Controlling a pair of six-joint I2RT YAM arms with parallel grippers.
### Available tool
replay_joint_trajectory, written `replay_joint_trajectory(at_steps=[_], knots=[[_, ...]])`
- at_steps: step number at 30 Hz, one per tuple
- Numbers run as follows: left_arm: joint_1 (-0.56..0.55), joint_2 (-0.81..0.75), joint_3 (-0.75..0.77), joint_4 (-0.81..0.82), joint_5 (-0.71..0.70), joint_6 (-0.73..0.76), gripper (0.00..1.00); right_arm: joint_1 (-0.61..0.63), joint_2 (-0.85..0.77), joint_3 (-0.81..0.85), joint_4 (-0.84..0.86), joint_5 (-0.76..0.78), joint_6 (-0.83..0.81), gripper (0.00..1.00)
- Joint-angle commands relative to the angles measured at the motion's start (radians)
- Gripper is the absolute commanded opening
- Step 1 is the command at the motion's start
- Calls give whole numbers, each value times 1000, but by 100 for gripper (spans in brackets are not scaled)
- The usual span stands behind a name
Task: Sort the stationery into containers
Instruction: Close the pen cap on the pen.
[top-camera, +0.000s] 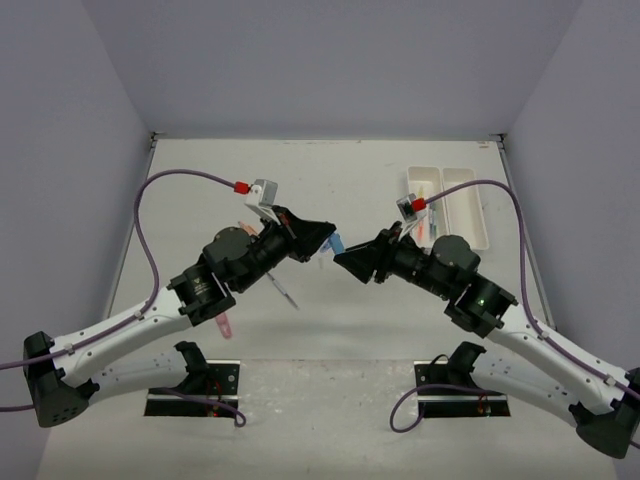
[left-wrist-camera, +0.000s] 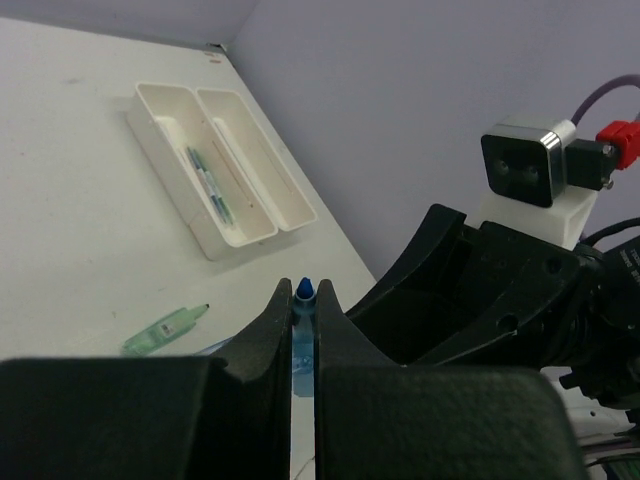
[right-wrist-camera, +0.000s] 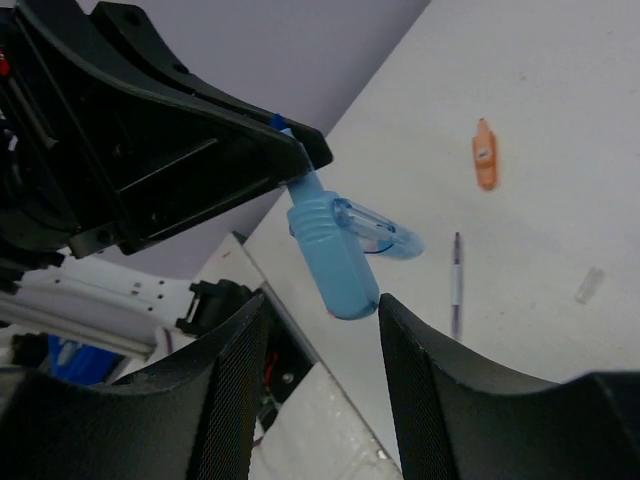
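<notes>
Left tool (left-wrist-camera: 304, 303): clenched, pinching the blue marker (right-wrist-camera: 335, 262) by its narrow tip end; the tip is poking out just past the fingertips in the left wrist view.
Right tool (right-wrist-camera: 320, 305): released; its jaws are standing apart on either side of the marker's thick lower end, with a gap showing only on the left side.
Blue marker: hanging in mid-air between the two tools, above the middle of the worktop (top-camera: 330, 180), tilted and well apart from the trays.
Trays (left-wrist-camera: 162, 165): lying side by side and touching along their long walls at the far right of the worktop; one is holding green-and-white pens, the other is empty.
Green marker (left-wrist-camera: 165, 328): lying flat on the worktop, outside the trays and near their closer end.
Orange marker (right-wrist-camera: 485, 155): lying loose on the worktop.
Thin pen (right-wrist-camera: 456, 285): lying near the orange marker, not touching it.
Pink marker (top-camera: 225, 325): lying on the worktop just beside the left arm.
</notes>
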Motion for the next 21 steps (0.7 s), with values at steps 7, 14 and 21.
replay_joint_trajectory(at_steps=[7, 14, 21], knots=[[5, -22, -41, 138, 113, -52, 0, -29, 34, 60, 24, -125, 173, 50], [5, -20, -53, 161, 183, -70, 0, -42, 39, 72, 78, -143, 165, 43], [5, -8, -91, 216, 239, -67, 0, -49, 82, 116, 114, -228, 179, 23]])
